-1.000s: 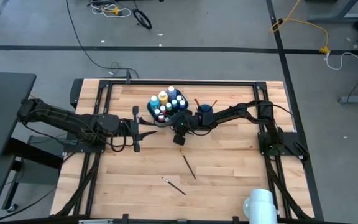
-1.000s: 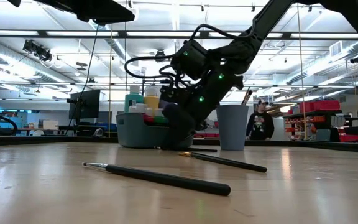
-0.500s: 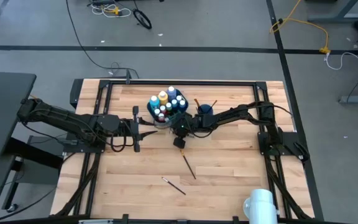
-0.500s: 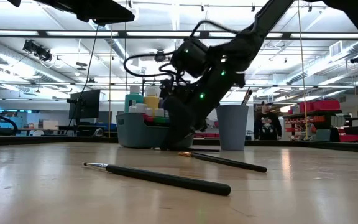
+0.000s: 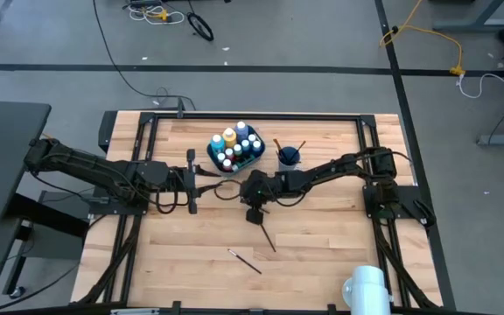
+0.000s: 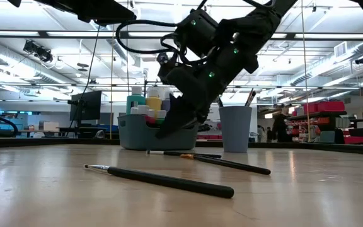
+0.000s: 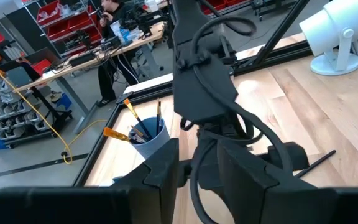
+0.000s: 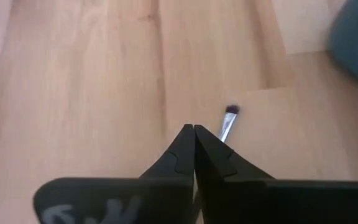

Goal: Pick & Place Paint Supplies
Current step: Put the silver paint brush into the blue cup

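1. Beneath the right gripper, mid-table, its two fingers have closed: a second ago they stood apart, now they are pressed flat together with no gap in the wrist view.
2. Over that second the gripper has also pulled away from the teal bin, which now sits behind it, and has risen; its tips hang clear of the wood in the low view.
3. Just past the closed fingertips you see a paintbrush tip. You cannot tell from this view whether the shaft is pinched or lies on the table below.
4. The low view shows a thin brush flat on the table directly under the tips. Judgement: the close probably missed it or let it slip.
5. Two more brushes lie ahead of the gripper, one close, one farther out.
6. The blue cup, with brushes already in it, stands behind the gripper, beside the bin.
7. The left gripper waits beside the right one, fingers apart, holding nothing.
8. Meaning for you: treat this pick as unconfirmed and check the grip before going to the cup.
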Motion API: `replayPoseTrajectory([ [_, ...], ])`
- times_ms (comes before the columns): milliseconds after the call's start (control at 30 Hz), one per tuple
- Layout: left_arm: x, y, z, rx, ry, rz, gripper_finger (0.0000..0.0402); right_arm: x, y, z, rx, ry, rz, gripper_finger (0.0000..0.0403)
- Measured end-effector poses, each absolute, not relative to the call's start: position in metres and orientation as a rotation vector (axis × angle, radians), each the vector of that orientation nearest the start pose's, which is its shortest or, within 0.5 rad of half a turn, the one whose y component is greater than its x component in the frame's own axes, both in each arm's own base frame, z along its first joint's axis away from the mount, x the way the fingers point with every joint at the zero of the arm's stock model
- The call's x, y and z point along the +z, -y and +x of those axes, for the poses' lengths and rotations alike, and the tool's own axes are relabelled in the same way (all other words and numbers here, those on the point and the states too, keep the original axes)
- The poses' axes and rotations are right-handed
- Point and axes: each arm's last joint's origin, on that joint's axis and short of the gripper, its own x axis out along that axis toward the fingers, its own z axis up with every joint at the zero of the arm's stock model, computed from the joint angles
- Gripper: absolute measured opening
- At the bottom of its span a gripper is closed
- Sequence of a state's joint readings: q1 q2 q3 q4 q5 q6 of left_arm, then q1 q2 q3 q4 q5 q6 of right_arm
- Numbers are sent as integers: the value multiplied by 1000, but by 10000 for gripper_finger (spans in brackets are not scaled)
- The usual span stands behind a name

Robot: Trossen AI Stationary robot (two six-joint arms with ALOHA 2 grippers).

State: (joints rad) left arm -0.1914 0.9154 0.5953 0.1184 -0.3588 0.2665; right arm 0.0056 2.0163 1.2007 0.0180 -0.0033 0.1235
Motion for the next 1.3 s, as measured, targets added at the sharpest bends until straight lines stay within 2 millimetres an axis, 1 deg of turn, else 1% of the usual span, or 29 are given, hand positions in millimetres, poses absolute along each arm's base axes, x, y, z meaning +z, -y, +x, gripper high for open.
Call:
replayPoseTrajectory([
  [67,274,29,202,140,-216,320,119,136,-4,414,-56,-783,90,2],
  [167,274,29,202,140,-216,321,119,142,-5,419,-104,-702,52,16],
  [267,274,29,202,140,-215,320,119,145,-4,421,-118,-665,-8,47],
  [367,274,29,202,140,-215,320,119,145,1,421,-152,-670,0,84],
  [500,273,29,202,140,-216,320,119,137,5,421,-170,-697,68,123],
  [600,274,29,202,140,-217,320,119,125,5,422,-162,-722,72,139],
  [733,273,29,202,139,-217,320,119,116,4,423,-168,-739,103,145],
  [1000,274,29,202,140,-216,321,119,116,3,423,-154,-737,138,139],
  [1133,274,29,202,139,-215,320,119,102,4,426,-166,-737,137,139],
  [1200,274,29,202,137,-214,319,119,96,4,430,-168,-708,136,139],
  [1300,274,29,202,128,-213,318,119,93,4,430,-189,-713,119,139],
])
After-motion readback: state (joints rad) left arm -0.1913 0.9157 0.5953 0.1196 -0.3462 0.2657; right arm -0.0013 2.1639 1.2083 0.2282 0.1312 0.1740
